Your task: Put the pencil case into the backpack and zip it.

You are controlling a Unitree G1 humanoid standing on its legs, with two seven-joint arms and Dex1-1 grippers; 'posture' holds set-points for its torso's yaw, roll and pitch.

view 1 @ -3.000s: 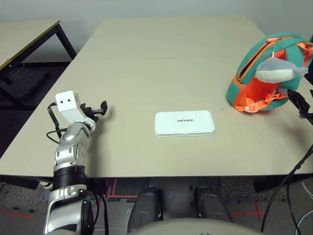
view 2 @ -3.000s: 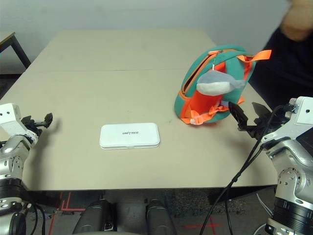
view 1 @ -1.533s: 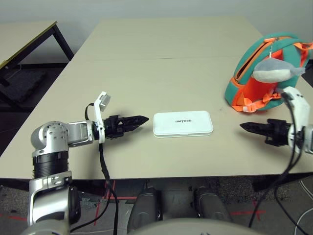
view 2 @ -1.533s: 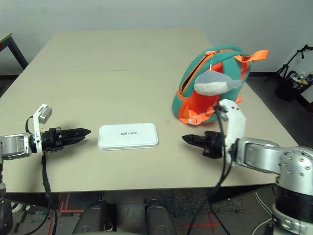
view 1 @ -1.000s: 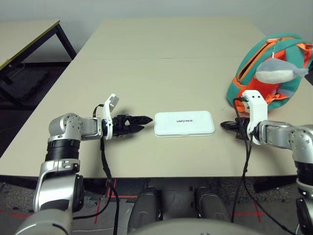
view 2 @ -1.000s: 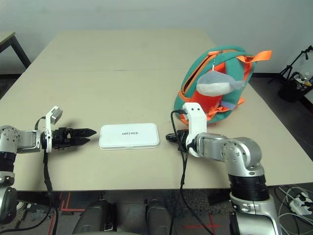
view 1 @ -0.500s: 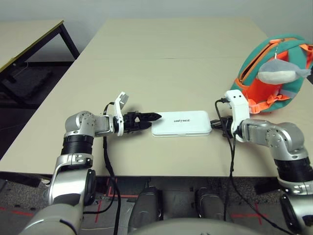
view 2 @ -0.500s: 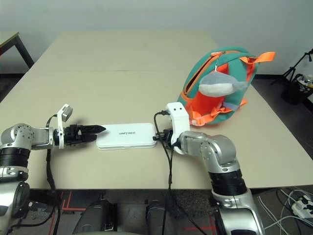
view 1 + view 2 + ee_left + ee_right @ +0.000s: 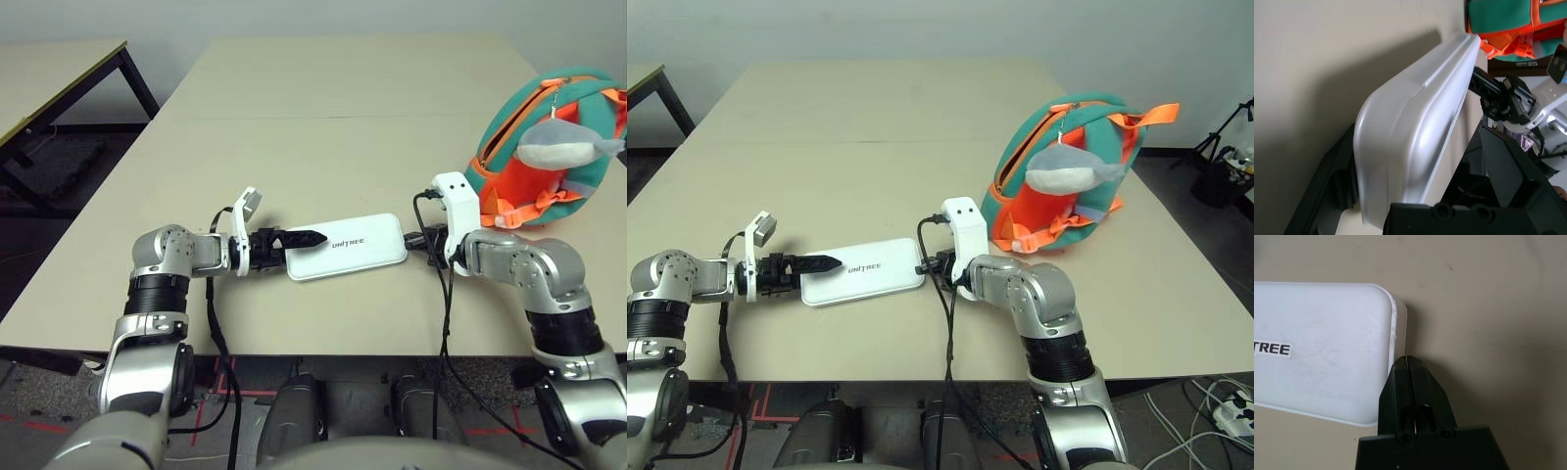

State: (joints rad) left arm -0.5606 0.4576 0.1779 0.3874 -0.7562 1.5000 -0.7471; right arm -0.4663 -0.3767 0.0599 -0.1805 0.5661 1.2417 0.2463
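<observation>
Pencil case lies on the table, slightly askew. At its nine o'clock end, the left gripper spreads wide around it; at three, the clenched right gripper meets its edge. Toward two o'clock stands the backpack, unzipped.

Case tilted on table, between grippers
Backpack at two o'clock from it, dolphin hanging on its front.
</observation>
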